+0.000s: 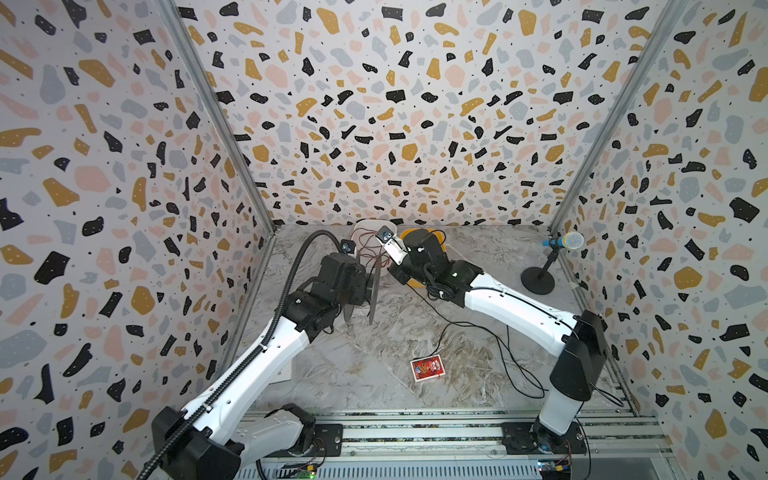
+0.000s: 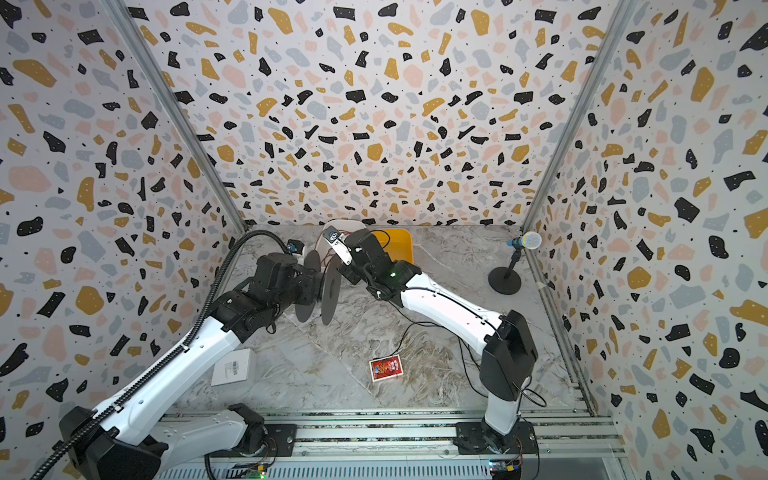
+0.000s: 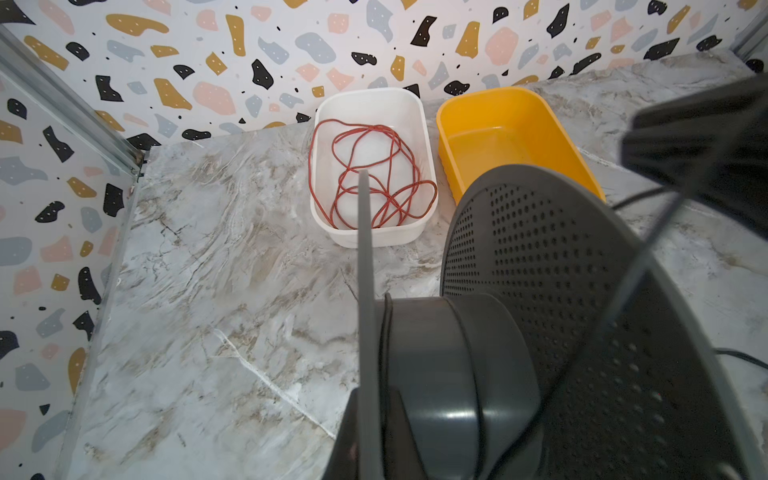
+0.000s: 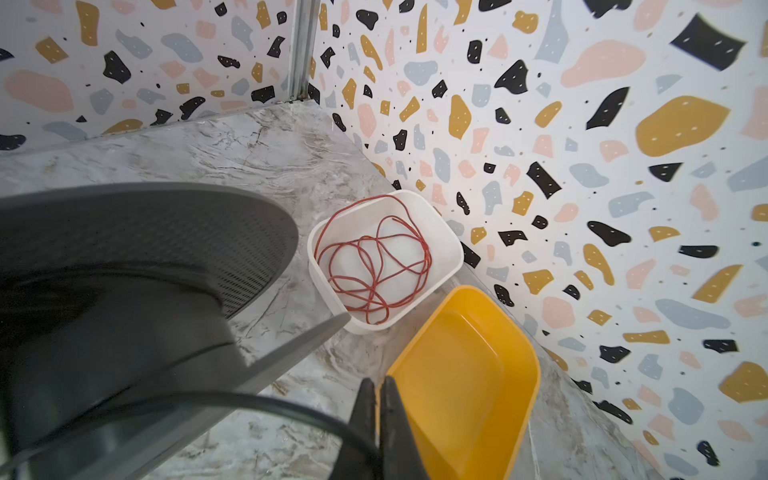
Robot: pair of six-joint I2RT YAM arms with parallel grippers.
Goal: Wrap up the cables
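Mid-winding: our left end effector (image 3: 368,436) clamps the grey perforated plastic spool (image 3: 561,270), right end effector (image 4: 378,399) pinches the thin black cord (image 4: 257,399); next, circle the hub (image 3: 436,353).

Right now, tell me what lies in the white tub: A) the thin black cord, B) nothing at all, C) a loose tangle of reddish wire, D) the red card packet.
C: both wrist views show the white tub holding loose loops of reddish wire and nothing else.
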